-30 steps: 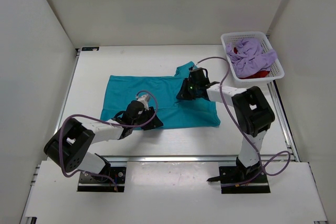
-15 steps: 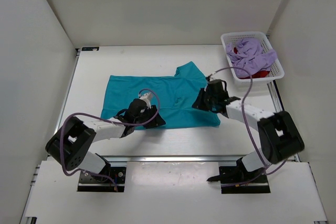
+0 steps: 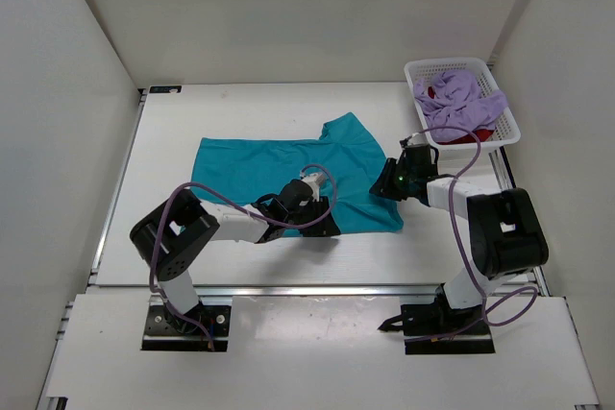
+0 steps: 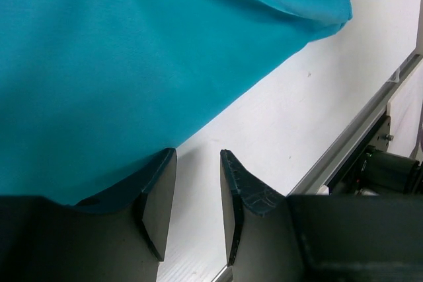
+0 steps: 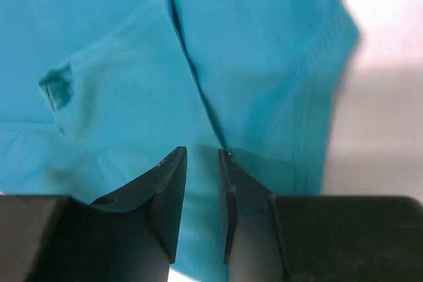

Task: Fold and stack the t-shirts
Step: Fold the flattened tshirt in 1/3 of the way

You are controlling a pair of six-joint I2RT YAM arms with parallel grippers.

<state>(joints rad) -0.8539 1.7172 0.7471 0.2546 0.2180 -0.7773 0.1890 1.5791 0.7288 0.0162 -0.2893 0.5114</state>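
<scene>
White desk (image 3: pixel 240 112): carries all items, walled in by pale panels on three sides.

Teal t-shirt (image 3: pixel 259 165): the largest item. It lies flat across the middle of the desk, folded in half lengthwise, with light wrinkles. A short sleeve points toward the far right. In the right wrist view a fold line runs down the cloth, and a small teal tab sits left of it. The tab is blurred and any writing on it cannot be read.

White mesh basket (image 3: pixel 448 60): stands at the far right corner of the desk, well apart from the teal t-shirt.

Lavender t-shirt (image 3: pixel 461 103): bunched inside the basket, filling most of it, with one part draped over the near right rim.

Red t-shirt (image 3: pixel 477 134): in the same basket, under the lavender one. Only small patches show at the near right and far left.

Left claw (image 4: pixel 197 155): low on the desk at the near hem of the teal t-shirt. Its jaws stand apart with bare desk between them. The cloth edge touches the outer side of one finger. Nothing is held.

Right claw (image 5: pixel 201 152): low over the right side of the teal t-shirt, near the sleeve. Its jaws are parted by a narrow gap, with teal cloth seen beyond it. No cloth is seen pinched.
</scene>
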